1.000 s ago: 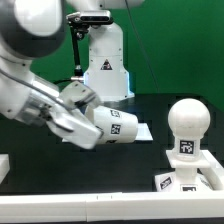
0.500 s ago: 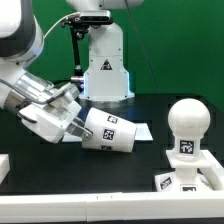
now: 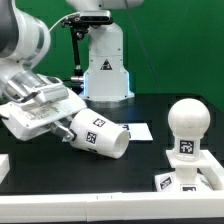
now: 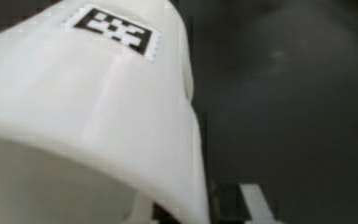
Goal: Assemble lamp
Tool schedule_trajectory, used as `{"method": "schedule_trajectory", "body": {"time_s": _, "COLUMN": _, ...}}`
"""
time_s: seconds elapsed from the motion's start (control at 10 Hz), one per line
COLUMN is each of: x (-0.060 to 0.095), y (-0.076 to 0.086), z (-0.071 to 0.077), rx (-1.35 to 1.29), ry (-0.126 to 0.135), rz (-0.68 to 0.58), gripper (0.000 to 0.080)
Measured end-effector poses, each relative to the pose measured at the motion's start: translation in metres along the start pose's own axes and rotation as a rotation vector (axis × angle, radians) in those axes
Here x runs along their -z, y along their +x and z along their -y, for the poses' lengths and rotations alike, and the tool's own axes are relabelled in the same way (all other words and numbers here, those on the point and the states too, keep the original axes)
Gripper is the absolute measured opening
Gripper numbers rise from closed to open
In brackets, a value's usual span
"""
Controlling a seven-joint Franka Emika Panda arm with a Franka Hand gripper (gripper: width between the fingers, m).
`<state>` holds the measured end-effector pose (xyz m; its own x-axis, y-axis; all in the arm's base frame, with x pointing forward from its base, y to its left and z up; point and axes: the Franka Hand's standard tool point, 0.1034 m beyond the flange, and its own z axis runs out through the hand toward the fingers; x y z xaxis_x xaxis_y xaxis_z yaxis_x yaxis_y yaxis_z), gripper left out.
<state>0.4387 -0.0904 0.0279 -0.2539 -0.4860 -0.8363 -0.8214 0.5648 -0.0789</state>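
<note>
My gripper (image 3: 68,127) is shut on the tapered white lamp shade (image 3: 98,135), which lies on its side with a square tag facing out, low over the black table at the exterior view's left. In the wrist view the shade (image 4: 87,120) fills most of the picture, tag on its upper side, and one fingertip (image 4: 252,203) shows beside its wall. The round ball bulb (image 3: 186,118) stands on its neck in the blocky base (image 3: 188,172) at the exterior view's right, apart from the shade.
The marker board (image 3: 137,131) lies flat on the table behind the shade. A white robot pedestal (image 3: 105,65) stands at the back. A white block (image 3: 3,166) sits at the exterior view's left edge.
My gripper has swung toward the exterior view's left and down, carrying the shade; the shade now points more toward the camera and lower.
</note>
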Motion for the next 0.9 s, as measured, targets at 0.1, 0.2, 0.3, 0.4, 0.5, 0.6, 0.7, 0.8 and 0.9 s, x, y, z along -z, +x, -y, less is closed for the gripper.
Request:
{"method": "schedule_trajectory", "body": {"time_s": 0.1, "x": 0.001, "y": 0.0, "z": 0.003, "rx": 0.0, "ry": 0.073, "rz": 0.005, "gripper": 0.0041}}
{"method": "schedule_trajectory", "body": {"time_s": 0.2, "x": 0.002, "y": 0.0, "z": 0.002, "rx": -0.001, "ry": 0.115, "rz": 0.009, "gripper": 0.0041}}
{"method": "schedule_trajectory", "body": {"time_s": 0.3, "x": 0.004, "y": 0.0, "z": 0.005, "rx": -0.028, "ry": 0.18, "rz": 0.02, "gripper": 0.0041}}
{"method": "schedule_trajectory", "body": {"time_s": 0.4, "x": 0.008, "y": 0.004, "z": 0.01, "rx": -0.1, "ry": 0.235, "rz": 0.033, "gripper": 0.0041}}
{"method": "schedule_trajectory", "body": {"time_s": 0.5, "x": 0.012, "y": 0.008, "z": 0.012, "rx": -0.168, "ry": 0.301, "rz": 0.036, "gripper": 0.0041}}
{"method": "schedule_trajectory", "body": {"time_s": 0.6, "x": 0.013, "y": 0.01, "z": 0.012, "rx": -0.205, "ry": 0.375, "rz": 0.038, "gripper": 0.0041}}
{"method": "schedule_trajectory", "body": {"time_s": 0.7, "x": 0.014, "y": 0.01, "z": 0.012, "rx": -0.242, "ry": 0.456, "rz": 0.045, "gripper": 0.0041}}
{"method": "schedule_trajectory", "body": {"time_s": 0.8, "x": 0.015, "y": 0.011, "z": 0.012, "rx": -0.254, "ry": 0.503, "rz": 0.042, "gripper": 0.0041}}
{"method": "schedule_trajectory", "body": {"time_s": 0.9, "x": 0.017, "y": 0.01, "z": 0.013, "rx": -0.242, "ry": 0.613, "rz": 0.033, "gripper": 0.0041}}
